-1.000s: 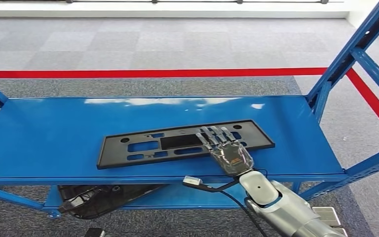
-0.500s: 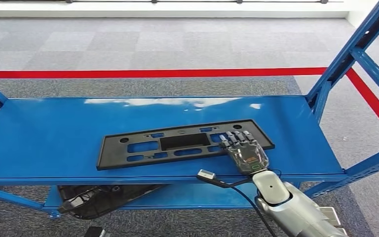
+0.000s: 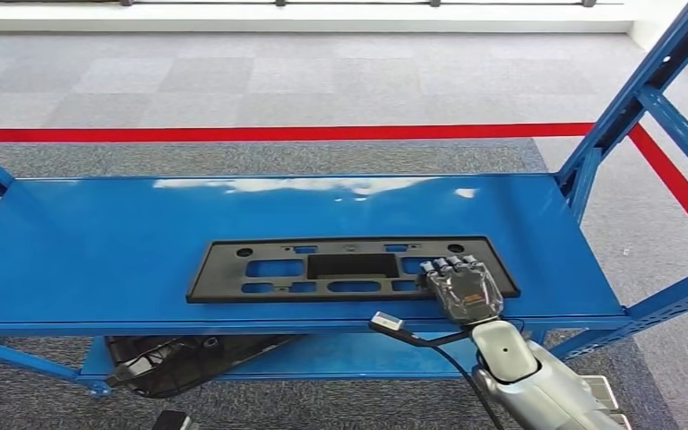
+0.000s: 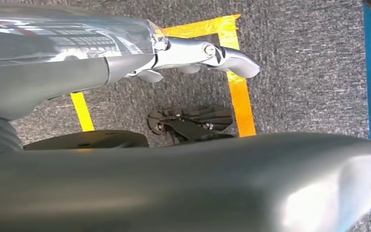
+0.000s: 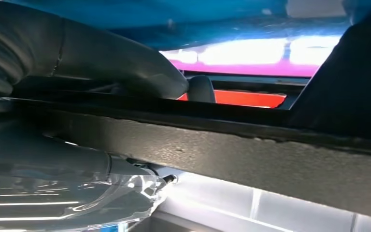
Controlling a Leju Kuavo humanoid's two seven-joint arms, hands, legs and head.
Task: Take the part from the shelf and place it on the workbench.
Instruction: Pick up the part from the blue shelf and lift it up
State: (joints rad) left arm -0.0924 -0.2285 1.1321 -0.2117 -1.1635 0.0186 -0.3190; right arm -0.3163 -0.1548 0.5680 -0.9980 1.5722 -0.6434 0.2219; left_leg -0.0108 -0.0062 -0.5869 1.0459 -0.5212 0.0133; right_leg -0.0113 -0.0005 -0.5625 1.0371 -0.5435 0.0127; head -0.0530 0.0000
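Note:
A long flat black part (image 3: pixel 322 267) with several cut-outs lies on the blue shelf (image 3: pixel 98 242), parallel to its front edge. My right hand (image 3: pixel 461 287) is at the part's right end, fingers curled over its top near the front rim. In the right wrist view the part's dark edge (image 5: pixel 222 150) runs between the grey thumb (image 5: pixel 125 67) and the rest of the hand, so the hand grips it. My left hand (image 4: pixel 198 53) hangs over the carpet with its fingers stretched out and nothing in them.
Blue shelf uprights (image 3: pixel 627 98) rise at the right end. Red tape (image 3: pixel 278 133) crosses the carpet beyond the shelf. Another dark part (image 3: pixel 188 358) lies on the lower shelf. A cable with a plug (image 3: pixel 403 330) hangs by my right wrist. Yellow tape (image 4: pixel 239 92) marks the floor.
The part has swung from slanted to parallel with the front edge and slid right. My right hand moved right and back toward the front edge, and its fingers curled in.

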